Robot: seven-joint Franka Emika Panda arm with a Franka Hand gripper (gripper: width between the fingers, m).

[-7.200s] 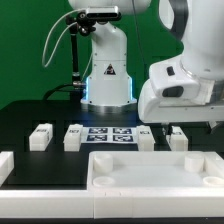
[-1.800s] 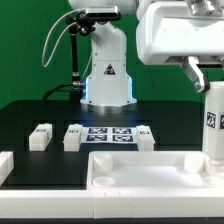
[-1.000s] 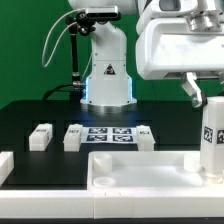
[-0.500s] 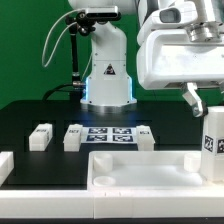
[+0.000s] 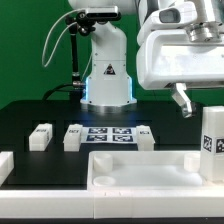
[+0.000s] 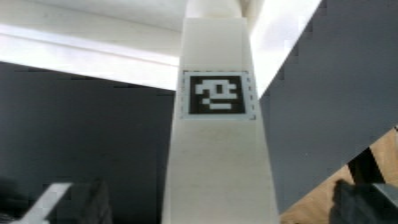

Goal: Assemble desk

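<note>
leg [image 5: 212, 145] stands upright at the panel's [image 5: 138, 182] end, gripper [image 5: 206, 104] at its top, whether pinching it unclear

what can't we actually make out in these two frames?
1. Grip: the exterior view shows one finger; the other is past its right edge, so open or shut is unclear.
2. Upright leg: its right side is cut by that edge. The leg runs down the middle of the wrist view, hiding whether its end touches the panel.
3. White piece at the exterior view's left edge: cropped, unidentifiable.
4. Lying legs: tags too small to read.
</note>
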